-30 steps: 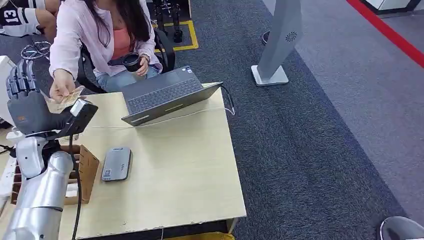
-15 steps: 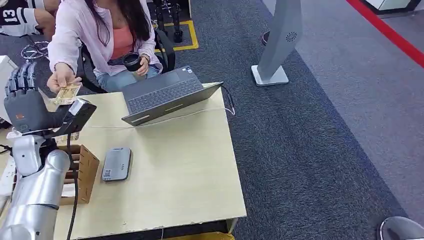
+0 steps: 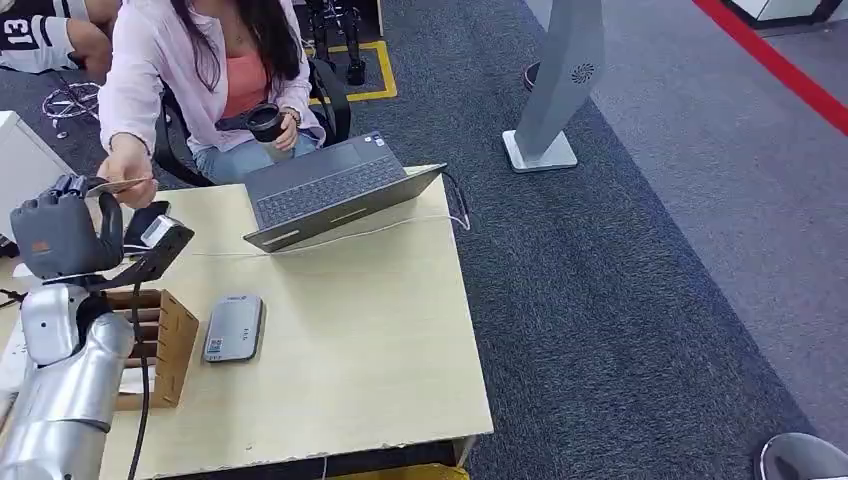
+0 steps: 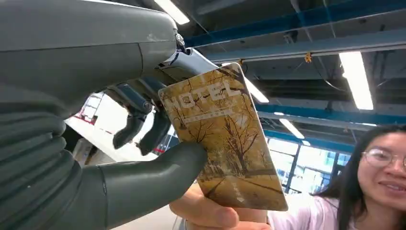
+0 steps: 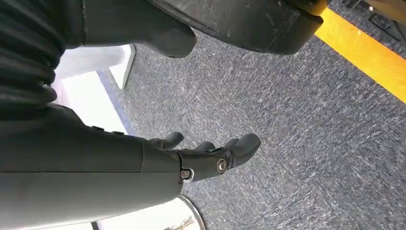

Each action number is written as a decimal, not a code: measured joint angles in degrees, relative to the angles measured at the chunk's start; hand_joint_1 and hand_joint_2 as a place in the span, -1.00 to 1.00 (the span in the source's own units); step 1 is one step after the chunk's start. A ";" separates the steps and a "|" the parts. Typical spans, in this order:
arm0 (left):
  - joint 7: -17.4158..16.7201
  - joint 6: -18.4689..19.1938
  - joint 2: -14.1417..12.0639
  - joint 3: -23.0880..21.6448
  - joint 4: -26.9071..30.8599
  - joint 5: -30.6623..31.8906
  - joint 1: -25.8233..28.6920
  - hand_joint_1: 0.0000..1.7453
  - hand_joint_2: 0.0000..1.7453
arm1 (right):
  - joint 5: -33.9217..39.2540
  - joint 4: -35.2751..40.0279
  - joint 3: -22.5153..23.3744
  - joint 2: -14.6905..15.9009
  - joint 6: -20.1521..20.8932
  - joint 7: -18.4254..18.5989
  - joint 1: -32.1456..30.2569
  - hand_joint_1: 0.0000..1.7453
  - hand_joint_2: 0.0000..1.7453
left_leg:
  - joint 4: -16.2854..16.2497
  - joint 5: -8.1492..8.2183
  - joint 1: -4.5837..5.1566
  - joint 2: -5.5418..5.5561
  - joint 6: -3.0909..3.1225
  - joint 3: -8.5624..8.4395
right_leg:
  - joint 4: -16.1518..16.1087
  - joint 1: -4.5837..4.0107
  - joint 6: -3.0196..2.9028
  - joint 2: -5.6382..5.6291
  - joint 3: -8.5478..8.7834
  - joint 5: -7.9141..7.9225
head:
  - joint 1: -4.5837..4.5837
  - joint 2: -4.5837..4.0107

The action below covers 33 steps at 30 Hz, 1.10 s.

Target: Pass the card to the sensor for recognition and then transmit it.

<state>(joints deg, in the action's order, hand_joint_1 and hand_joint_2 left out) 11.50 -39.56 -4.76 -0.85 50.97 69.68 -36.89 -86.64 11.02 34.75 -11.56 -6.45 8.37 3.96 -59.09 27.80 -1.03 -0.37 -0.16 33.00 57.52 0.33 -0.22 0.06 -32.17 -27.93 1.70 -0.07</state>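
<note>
Clearly the thin, stiff golden plastic hotel card (image 4: 225, 139) is light and slick; the left hand (image 4: 86, 158) pinches one edge between thumb and fingers while the seated person's hand (image 4: 210, 213) grips the opposite end; the right hand (image 5: 191, 158) hangs empty, fingers loosely extended; best gripped flat across its faces.

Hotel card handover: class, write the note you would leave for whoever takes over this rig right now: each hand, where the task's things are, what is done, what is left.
Left hand: thumb and fingers closing on the hotel card; the person's hand also holds it.
Right hand: hangs over carpet, holds nothing.
Sensor: flat on the table, beside the wooden rack.
Done: card reached the left hand.
Left: person lets go, card to sensor, then pass it on.
</note>
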 joint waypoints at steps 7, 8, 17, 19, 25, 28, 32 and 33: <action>1.20 -0.02 0.00 0.02 0.00 -0.09 2.17 1.00 1.00 | -0.07 0.00 -0.02 -0.15 -0.09 0.02 0.00 -1.00 1.00 | 0.00 0.00 0.00 0.00 0.00 0.00 | 0.00 0.00 0.00 0.00 0.00 0.00 | 0.00 0.00; 1.40 -0.02 0.11 0.02 0.02 -0.07 2.66 1.00 1.00 | -0.07 0.00 -0.04 -0.17 -0.09 0.02 0.00 -1.00 1.00 | 0.00 0.00 0.00 0.00 0.00 0.00 | 0.00 0.00 0.00 0.00 0.00 0.00 | 0.00 0.00; 2.23 -0.02 1.92 0.02 0.94 1.36 7.17 1.00 1.00 | -0.07 0.00 -0.04 -0.35 -0.13 0.26 0.00 -1.00 1.00 | 0.00 0.00 0.00 0.00 0.00 0.00 | 0.00 0.00 0.00 0.00 -0.01 0.00 | 0.00 0.00; 2.23 -0.02 2.25 0.02 1.27 1.71 7.77 1.00 1.00 | -0.04 0.00 -0.04 -0.35 -0.13 0.31 0.00 -1.00 1.00 | 0.00 0.00 0.00 0.00 0.00 -0.01 | 0.00 0.00 0.00 0.00 -0.01 0.00 | 0.00 0.00; 2.91 -0.04 4.18 0.00 2.80 4.11 11.40 1.00 1.00 | 0.00 0.00 -0.04 -0.44 -0.15 0.44 0.00 -1.00 1.00 | 0.00 0.00 0.00 0.00 0.00 0.00 | 0.00 0.00 0.00 0.00 -0.01 0.00 | 0.00 0.00; 1.94 -0.04 4.81 -0.07 3.24 5.55 12.94 1.00 1.00 | -0.02 0.00 -0.04 -0.48 -0.15 0.44 0.01 -1.00 1.00 | 0.00 0.01 0.00 -0.01 0.00 0.01 | 0.00 0.00 0.00 0.00 -0.02 0.00 | 0.00 0.00; 1.01 -0.04 4.92 -0.07 3.23 5.53 13.44 1.00 1.00 | -0.02 0.00 -0.04 -0.48 -0.17 0.35 0.00 -1.00 1.00 | 0.00 0.00 0.00 0.00 0.00 0.01 | 0.00 0.00 0.00 0.00 -0.02 0.00 | 0.00 0.00; 0.98 -0.04 4.92 -0.07 3.23 5.49 13.48 1.00 1.00 | -0.02 0.00 -0.02 -0.48 -0.17 0.35 0.00 -1.00 1.00 | 0.00 0.00 0.00 0.00 0.00 0.01 | 0.00 0.00 0.00 0.01 -0.02 0.00 | -0.02 0.00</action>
<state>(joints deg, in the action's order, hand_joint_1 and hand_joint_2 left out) 12.48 -39.60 0.15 -0.92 54.21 75.17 -23.42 -86.66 11.02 34.73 -12.04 -6.62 8.72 3.96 -59.09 27.81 -1.03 -0.36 -0.16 33.00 57.52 0.33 -0.21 0.06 -32.18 -27.93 1.68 -0.07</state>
